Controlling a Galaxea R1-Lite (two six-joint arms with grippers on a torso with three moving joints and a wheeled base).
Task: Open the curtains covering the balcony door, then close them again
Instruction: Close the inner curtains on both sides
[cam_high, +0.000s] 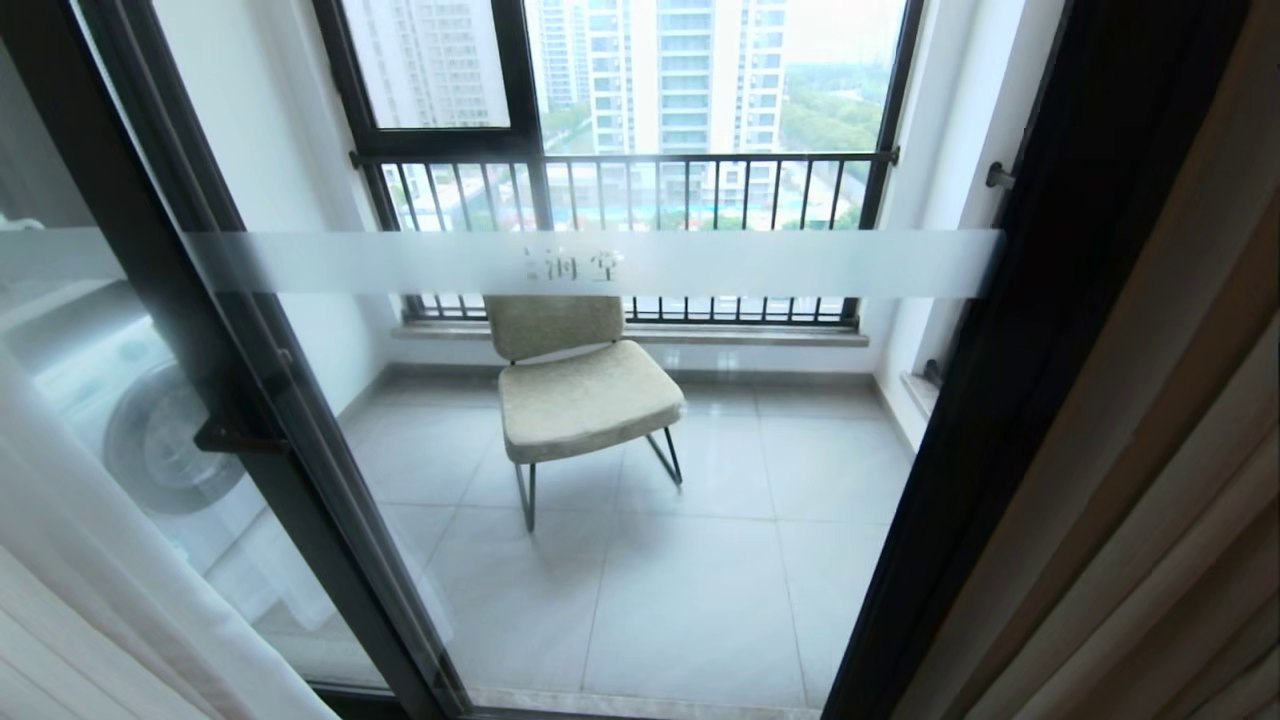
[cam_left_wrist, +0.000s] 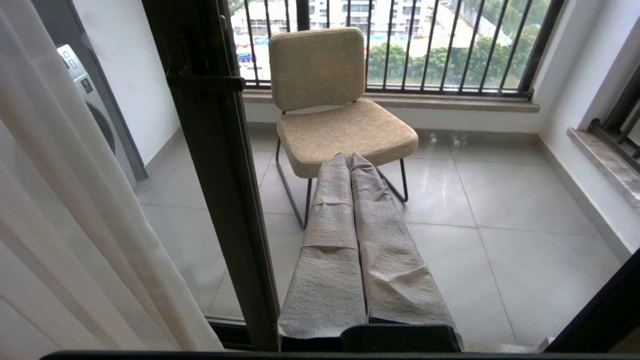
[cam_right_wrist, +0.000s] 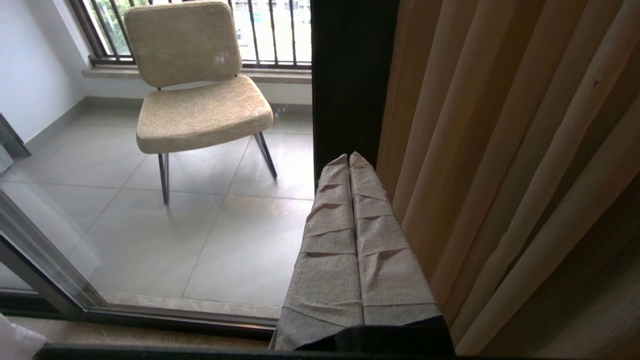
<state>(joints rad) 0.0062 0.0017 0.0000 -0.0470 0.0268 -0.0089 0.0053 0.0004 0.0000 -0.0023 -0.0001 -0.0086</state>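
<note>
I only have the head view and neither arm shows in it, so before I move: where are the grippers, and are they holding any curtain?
Observer: The left gripper is shut and holds nothing; it points at the chair through the balcony door.
Operator: And the right?
Observer: The right gripper is shut and empty too, right beside the folds of the beige drape.
Operator: Where is the sheer from the left arm?
Observer: The white sheer hangs beyond the door's black frame from the left gripper, clear of it.
</note>
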